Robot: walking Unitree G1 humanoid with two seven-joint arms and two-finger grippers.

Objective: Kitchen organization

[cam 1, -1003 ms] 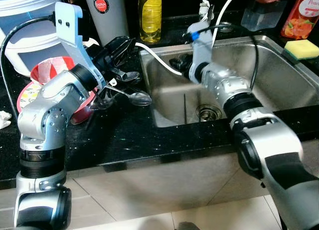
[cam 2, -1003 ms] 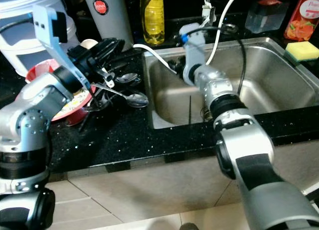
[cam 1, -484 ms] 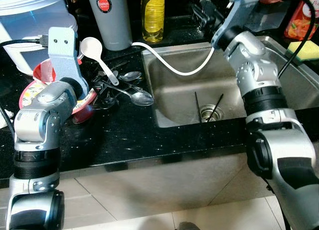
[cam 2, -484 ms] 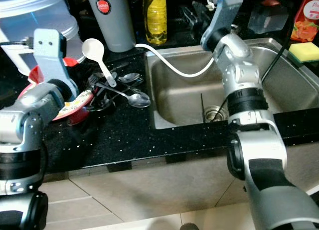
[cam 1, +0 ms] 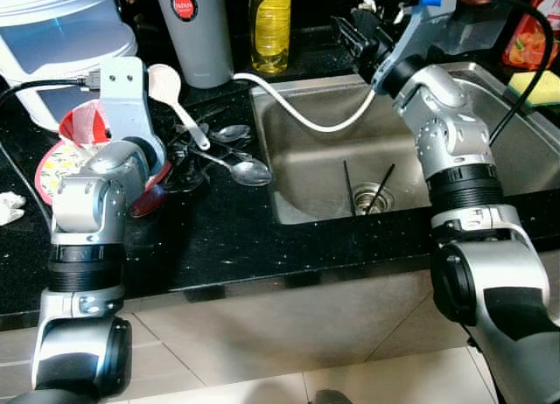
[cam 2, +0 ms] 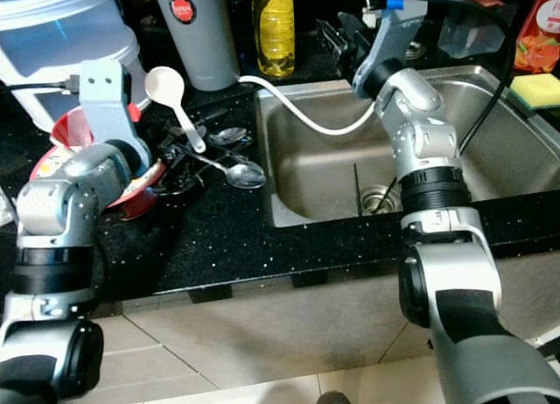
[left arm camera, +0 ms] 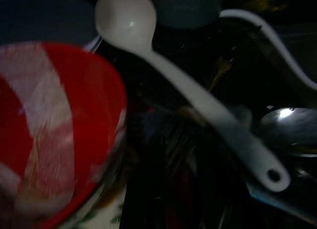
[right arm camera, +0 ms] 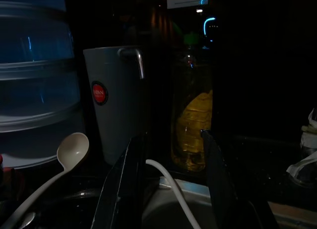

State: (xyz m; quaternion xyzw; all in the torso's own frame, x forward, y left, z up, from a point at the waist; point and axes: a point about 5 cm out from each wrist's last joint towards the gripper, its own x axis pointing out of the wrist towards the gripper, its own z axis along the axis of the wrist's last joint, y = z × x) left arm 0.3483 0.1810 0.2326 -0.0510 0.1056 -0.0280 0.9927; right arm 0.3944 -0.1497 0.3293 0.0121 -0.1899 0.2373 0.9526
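Left arm bent at the elbow, forearm raised upright at the sink's (cam 1: 455,150) left, over the counter, wrist camera block topmost; left gripper (cam 1: 166,163) hidden behind the wrist in the head views, finger state unreadable. Right arm reaching up and forward from the sink's front edge, crossing above the basin, elbow over the front rim, forearm angled toward the sink's back left corner. Right gripper (cam 1: 357,35) held above that back rim, pointing left; two black fingers (right arm camera: 121,189) spread apart with a clear gap between them, nothing gripped. Both silver forearms in full view, wrist cables trailing off each.
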